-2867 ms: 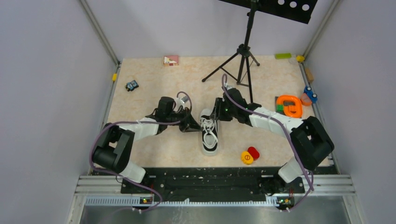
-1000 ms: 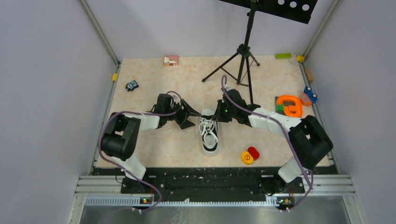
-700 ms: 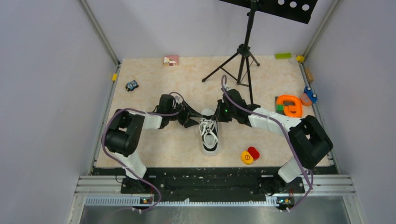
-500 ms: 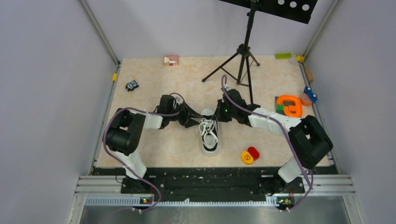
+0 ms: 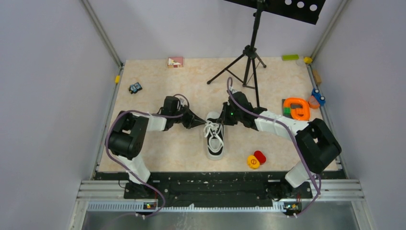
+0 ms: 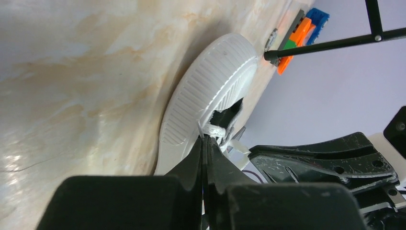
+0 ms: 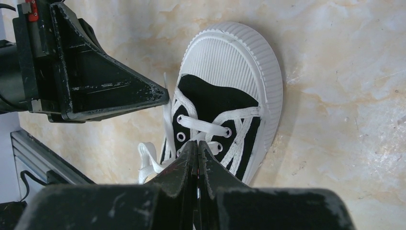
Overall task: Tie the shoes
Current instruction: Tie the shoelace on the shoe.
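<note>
Marbled beige tabletop (image 5: 158, 91) carries one small sneaker (image 5: 215, 141), lying between two black claws. Its upper is black cloth, its toe cap (image 7: 230, 52) ribbed white rubber, and its sole rim white and grooved. Flat white laces (image 7: 203, 128) cross through metal-ringed eyelets, their ends loose. At the shoe's side, the left claw (image 6: 206, 140) has its fingers pressed together on a strand of the laces. Over the lacing, just behind the toe cap, the right claw (image 7: 197, 143) is closed tight; whether a lace is caught in it cannot be told. Beyond both claws stands one black tripod (image 5: 249, 52). Out past the right claw lie one orange plastic toy (image 5: 292, 101) and two round discs, one red (image 5: 260, 155), one yellow (image 5: 253, 162).
</note>
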{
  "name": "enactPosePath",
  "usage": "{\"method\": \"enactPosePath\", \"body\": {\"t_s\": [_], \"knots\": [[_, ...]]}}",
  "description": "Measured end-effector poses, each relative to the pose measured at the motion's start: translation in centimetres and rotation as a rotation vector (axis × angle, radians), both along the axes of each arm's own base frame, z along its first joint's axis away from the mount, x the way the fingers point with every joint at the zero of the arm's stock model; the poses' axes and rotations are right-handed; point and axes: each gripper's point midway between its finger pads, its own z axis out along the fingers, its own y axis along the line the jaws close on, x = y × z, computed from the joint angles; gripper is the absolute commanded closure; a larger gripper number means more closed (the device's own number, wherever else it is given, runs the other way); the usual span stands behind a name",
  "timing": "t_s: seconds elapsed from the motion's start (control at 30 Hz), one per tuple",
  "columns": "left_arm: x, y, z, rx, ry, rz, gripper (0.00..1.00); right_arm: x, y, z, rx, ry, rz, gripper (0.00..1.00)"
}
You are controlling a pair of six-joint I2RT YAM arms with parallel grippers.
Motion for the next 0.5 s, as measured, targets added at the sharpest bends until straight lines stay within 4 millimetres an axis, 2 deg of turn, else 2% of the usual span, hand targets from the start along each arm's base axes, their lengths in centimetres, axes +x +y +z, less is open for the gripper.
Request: {"method": "enactPosePath", "body": {"t_s": [0.13,0.33,0.5], "knots": [[-0.1,0.9,-0.1,0.044,-0.001,0.007,1.00,0.0,0.0,0.0,0.000,0.000,0.000,1.00],[0.7,2.1,1.2,0.082,-0.054,0.016,1.00,-0.2,-0.2,0.1,0.000,-0.005,-0.005,1.00],[1.0,3.3,1.3,0.113,-0.068,0.022,1.00,-0.3,-0.4,-0.1,-0.001,-0.001,-0.011,1.00]]}}
